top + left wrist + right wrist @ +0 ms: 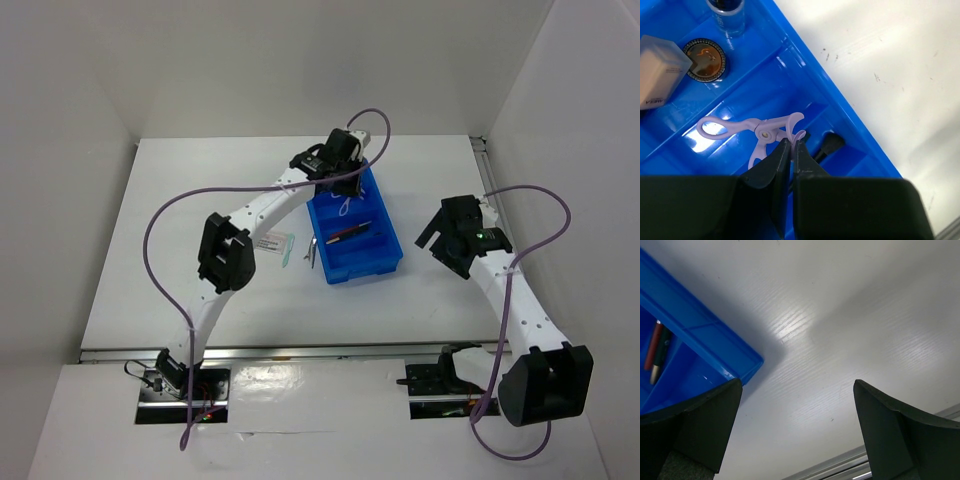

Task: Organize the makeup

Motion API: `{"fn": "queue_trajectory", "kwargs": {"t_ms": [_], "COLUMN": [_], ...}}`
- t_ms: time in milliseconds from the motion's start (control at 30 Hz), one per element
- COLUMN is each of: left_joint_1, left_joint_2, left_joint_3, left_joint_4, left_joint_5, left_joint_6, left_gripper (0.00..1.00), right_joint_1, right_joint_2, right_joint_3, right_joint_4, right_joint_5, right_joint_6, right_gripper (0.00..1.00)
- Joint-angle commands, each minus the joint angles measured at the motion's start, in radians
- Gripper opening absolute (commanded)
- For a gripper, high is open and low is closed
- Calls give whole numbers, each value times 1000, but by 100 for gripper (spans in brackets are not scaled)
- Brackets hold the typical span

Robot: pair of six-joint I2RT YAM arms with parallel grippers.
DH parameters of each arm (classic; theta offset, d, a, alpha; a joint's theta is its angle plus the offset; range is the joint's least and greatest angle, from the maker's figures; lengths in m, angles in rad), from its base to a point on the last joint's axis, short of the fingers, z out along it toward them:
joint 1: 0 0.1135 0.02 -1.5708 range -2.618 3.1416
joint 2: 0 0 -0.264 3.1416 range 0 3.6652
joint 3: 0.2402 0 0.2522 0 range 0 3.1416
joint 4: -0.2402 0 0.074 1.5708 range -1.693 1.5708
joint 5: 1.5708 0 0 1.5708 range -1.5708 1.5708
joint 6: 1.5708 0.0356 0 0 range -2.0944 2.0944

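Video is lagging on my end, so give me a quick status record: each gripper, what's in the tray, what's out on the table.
left gripper: shut on the lilac curler, over a tray compartment
right gripper: open, empty, above bare table by the tray's corner
blue tray: tan bottle, round compact, clear vial, pencils
on table, left of tray: white packet, pale green stick, dark thin item too small to identify
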Motion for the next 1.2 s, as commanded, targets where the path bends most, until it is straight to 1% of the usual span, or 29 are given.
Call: {"fn": "queue_trajectory", "kwargs": {"t_ms": [0,100,133,200,233,300,333,367,467,500,533,633,700,733,767,800,833,867,900,933,967,1000,1033,1100,1167], "left_joint_1": [5,5,5,5,5,14,14,14,14,14,14,14,14,14,14,14,14,14,14,14,14,14,14,14,23], "left_joint_2": [16,25,25,36,36,36,36,36,36,36,27,-3,-61,-90,-122,-195,-235,-277,-353,-389,-423,-455,-507,-550,-593], "left_joint_3": [-1,-1,-1,-1,-1,-1,-1,-1,-1,-1,-1,10,10,-36,-68,-106,-201,-255,-309,-362,-471,-528,-630,-729,-845], "left_joint_4": [76,76,76,67,67,67,67,67,67,67,67,47,35,24,24,9,-8,-19,-33,-51,-79,-79,-99,-108,-108], "left_joint_5": [-37,-61,-61,-51,-38,-28,-28,-28,-18,-18,-18,-18,-32,-41,-54,-67,-104,-126,-150,-197,-215,-228,-256,-282,-291], "left_joint_6": [10,1,1,1,1,1,1,1,10,10,10,19,10,10,10,1,-10,-10,-28,-52,-53,-68,-100,-140,-196], "left_gripper": [0,0,3,19,31,48,52,54,64,72,73,73,68,64,57,53,48,44,34,32,32,30,30,30,34], "right_joint_1": [-6,-6,-6,-6,-6,-6,-6,-6,-6,-6,-6,-6,-6,-6,-6,-6,-6,-6,-6,-6,-6,-6,-6,-6,-6], "right_joint_2": [-25,-25,-25,-12,-12,-3,6,6,15,15,15,15,15,6,-6,-15,-37,-48,-58,-67,-87,-88,-98,-109,-118], "right_joint_3": [41,41,41,41,41,41,41,41,41,41,41,41,51,51,51,60,60,60,60,60,51,51,51,40,40], "right_joint_4": [7,7,7,7,7,7,7,7,7,7,7,7,7,-4,-4,-13,-13,-13,-22,-22,-22,-22,-22,-22,-22], "right_joint_5": [21,21,21,21,21,12,12,12,1,1,-8,-8,-17,-17,-17,-17,-17,-17,-17,-17,-17,-17,-17,-26,-36], "right_joint_6": [22,22,22,22,22,22,22,22,22,22,22,22,22,22,22,22,22,22,22,22,13,13,13,13,13], "right_gripper": [100,100,100,100,100,100,100,100,100,100,100,100,100,100,100,100,100,100,100,100,100,100,100,100,100]}}
